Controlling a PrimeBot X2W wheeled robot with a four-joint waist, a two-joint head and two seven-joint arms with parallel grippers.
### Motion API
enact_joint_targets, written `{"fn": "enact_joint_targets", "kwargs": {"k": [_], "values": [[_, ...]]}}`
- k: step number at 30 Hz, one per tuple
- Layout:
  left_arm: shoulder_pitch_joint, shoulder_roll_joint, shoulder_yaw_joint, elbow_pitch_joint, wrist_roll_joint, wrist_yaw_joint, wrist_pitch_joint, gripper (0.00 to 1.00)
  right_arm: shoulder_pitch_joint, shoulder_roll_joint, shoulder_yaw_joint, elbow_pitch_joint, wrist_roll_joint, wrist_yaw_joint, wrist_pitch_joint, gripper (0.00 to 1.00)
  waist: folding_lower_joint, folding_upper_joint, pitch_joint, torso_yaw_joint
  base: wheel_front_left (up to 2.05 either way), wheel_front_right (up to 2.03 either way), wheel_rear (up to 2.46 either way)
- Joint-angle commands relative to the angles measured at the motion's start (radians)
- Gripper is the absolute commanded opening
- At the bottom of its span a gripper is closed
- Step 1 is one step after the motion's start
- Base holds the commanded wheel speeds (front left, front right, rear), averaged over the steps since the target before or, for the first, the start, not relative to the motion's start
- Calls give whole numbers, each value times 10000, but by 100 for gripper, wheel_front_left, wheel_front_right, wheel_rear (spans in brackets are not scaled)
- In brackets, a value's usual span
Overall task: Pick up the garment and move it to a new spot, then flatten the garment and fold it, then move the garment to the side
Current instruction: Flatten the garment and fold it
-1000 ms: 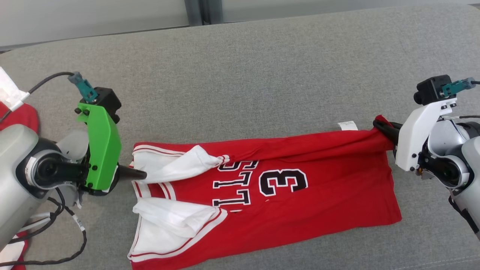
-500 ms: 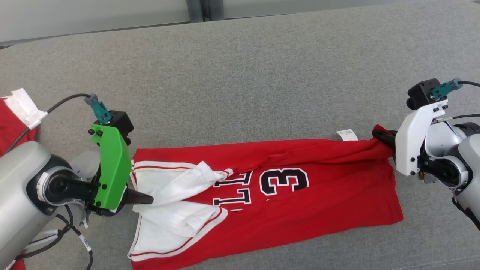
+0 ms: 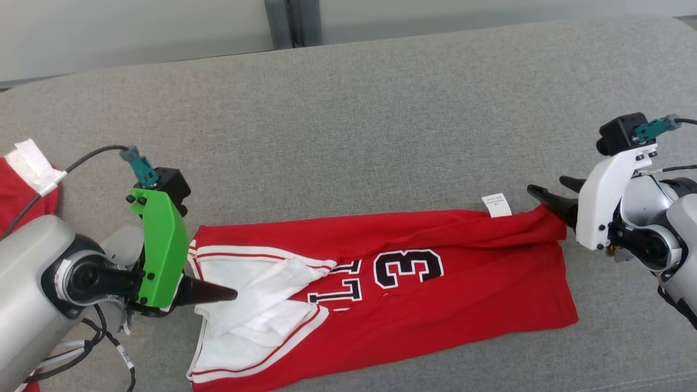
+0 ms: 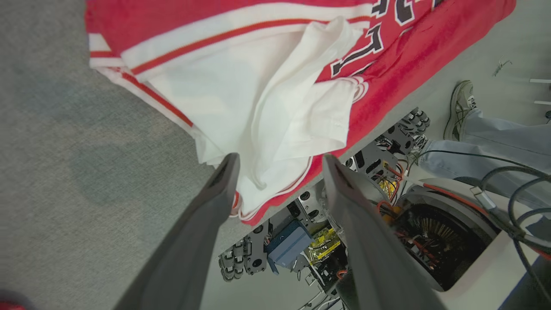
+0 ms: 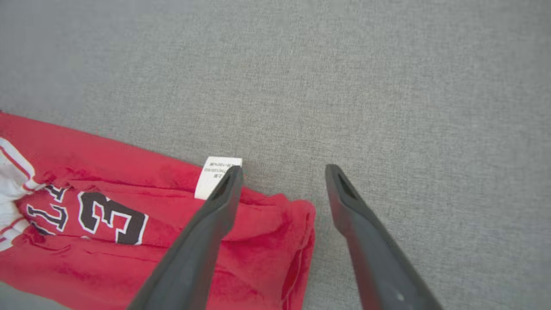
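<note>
Head view: jersey (image 3: 414, 283) flat on tabletop (image 3: 381, 109). "3" and part-hidden black letters legible; tag (image 3: 496, 205) print too small to read. Left claw (image 3: 231, 294) at jersey's 9 o'clock end, right claw (image 3: 547, 185) at its 2 o'clock corner. Both spread wide, empty. Bare tabletop toward 12.
Left wrist: white fold just beyond fingertips; hem along tabletop edge, toward 2 o'clock.
Right wrist: red corner between spread fingers.

The jersey (image 3: 463, 288) is red, its left end white with red-striped trim, its letters and "3" black outlined in white. Its label (image 3: 496, 205) is white. The bench (image 3: 381, 109) is plain grey. The left bracket (image 3: 160, 256) is green, the right bracket (image 3: 601, 204) white.
</note>
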State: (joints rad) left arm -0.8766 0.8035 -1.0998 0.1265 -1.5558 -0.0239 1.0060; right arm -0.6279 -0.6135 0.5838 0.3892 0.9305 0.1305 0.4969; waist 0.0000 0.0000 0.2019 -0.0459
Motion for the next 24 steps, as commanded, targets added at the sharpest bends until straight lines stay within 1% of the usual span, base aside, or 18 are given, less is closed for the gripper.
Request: {"fn": "enact_joint_targets", "kwargs": {"k": [1, 4, 8, 10, 12, 15, 17, 20, 22, 24], "values": [[85, 49, 132, 3, 44, -91, -219, 100, -80, -47, -141, -49, 60, 5, -327, 100, 0, 0, -230, 42, 0, 0, 0], [-11, 153, 379, -86, 408, -288, -892, 100, -26, -47, -497, -177, -19, 5, -1240, 100, 0, 0, -423, 69, 0, 0, 0], [128, 210, 993, -178, 1171, -530, -2874, 100, 342, 274, -1175, -203, -336, 5, -2849, 100, 0, 0, -700, 94, 0, 0, 0], [361, 320, 1271, -200, 1598, -539, -3969, 100, 539, 382, -1550, -242, -503, 5, -3588, 100, 0, 0, -803, 103, 0, 0, 0], [595, 416, 1531, -283, 1973, -448, -5024, 100, 834, 556, -1870, -318, -657, 5, -4220, 100, 0, 0, -918, 131, 0, 0, 0], [1071, 597, 2099, -392, 2464, -107, -6856, 100, 1356, 812, -2493, -382, -1026, 5, -5112, 100, 0, 0, -1073, 162, 0, 0, 0], [1520, 667, 2421, -442, 2670, 256, -7991, 100, 1695, 1029, -2952, -337, -1427, 5, -5566, 100, 0, 0, -1174, 174, 0, 0, 0], [2238, 827, 2834, -660, 3061, 943, -9626, 100, 2231, 1571, -3812, -455, -2035, 5, -6199, 100, 0, 0, -1335, 194, 0, 0, 0], [2733, 824, 3075, -849, 3174, 1372, -10547, 100, 2581, 1907, -4292, -628, -2433, 5, -6476, 100, 0, 0, -1425, 205, 0, 0, 0], [3432, 824, 3361, -1098, 3292, 1927, -11649, 100, 3071, 2360, -4823, -945, -2796, 5, -6687, 100, 0, 0, -1530, 216, 0, 0, 0]]}}
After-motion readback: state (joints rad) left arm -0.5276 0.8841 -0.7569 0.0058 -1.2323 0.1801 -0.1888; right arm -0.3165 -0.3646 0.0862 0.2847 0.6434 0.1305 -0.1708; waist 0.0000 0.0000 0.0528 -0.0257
